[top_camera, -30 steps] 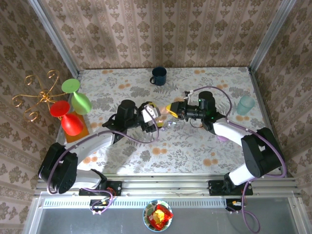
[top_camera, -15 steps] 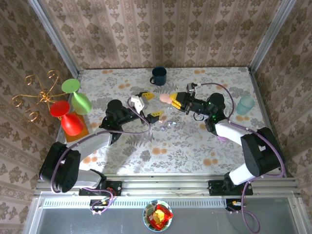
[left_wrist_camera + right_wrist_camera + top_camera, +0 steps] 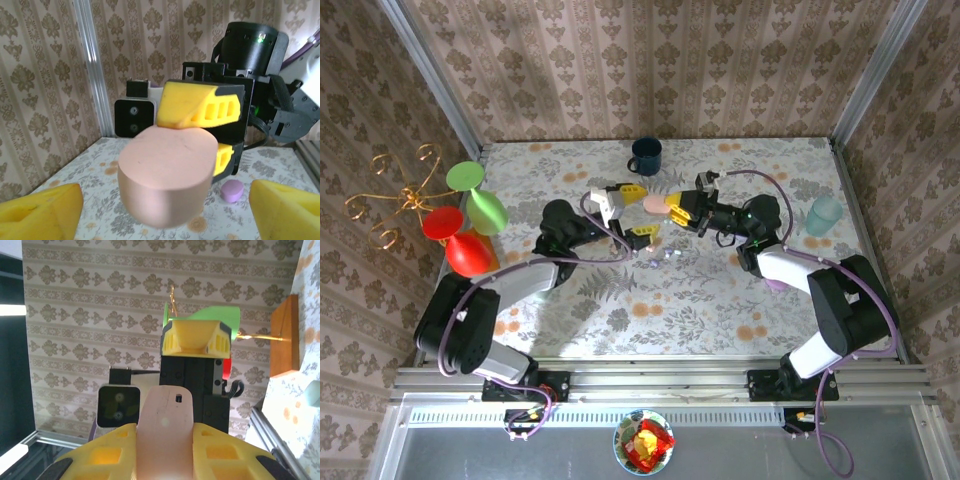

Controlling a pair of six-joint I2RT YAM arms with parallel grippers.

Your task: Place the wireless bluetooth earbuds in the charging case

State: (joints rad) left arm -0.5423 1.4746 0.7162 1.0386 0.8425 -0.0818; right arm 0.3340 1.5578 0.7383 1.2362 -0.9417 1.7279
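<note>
My right gripper [image 3: 672,207] pinches a smooth pink oval case [image 3: 655,203], up off the surface [image 3: 720,300]. My left gripper [image 3: 637,212] is spread wide, facing it. The tiny pale earbuds [image 3: 667,256] lie on the surface below them.

Beige-and-brown damask wallpaper [image 3: 650,60] in vertical stripes covers the three walls that close in the table [image 3: 720,310]. The tabletop bears a pale floral pattern of grey leaves and orange blossoms. An aluminium left post [image 3: 425,75] and a matching right post [image 3: 880,65] rise at the back corners. An aluminium rail [image 3: 660,378] runs along the near edge, with a plain grey surface [image 3: 450,450] beyond it. Bright light washes over the near part of the tabletop.
</note>
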